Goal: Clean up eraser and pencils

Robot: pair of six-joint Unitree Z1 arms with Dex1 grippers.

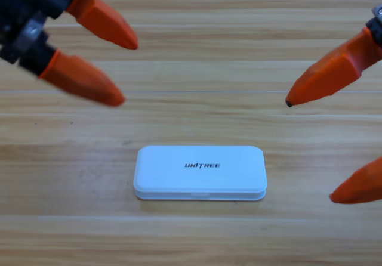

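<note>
You have one closed white case [200,172] mid-table [191,57]; left gripper [128,69] and right gripper [310,149] both gape well above the table.

Both grippers wore pointed orange jaws; the left gripper [128,69] showed a black body with a grey metal part.

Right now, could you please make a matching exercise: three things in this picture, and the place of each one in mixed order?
Things:
1. left gripper
2. right gripper
3. white case

Places:
A. lying shut on the wooden table, in the lower middle
B. upper left corner, jaws open
C. right edge, jaws open, partly cut off

Pairs: 1-B, 2-C, 3-A
</note>
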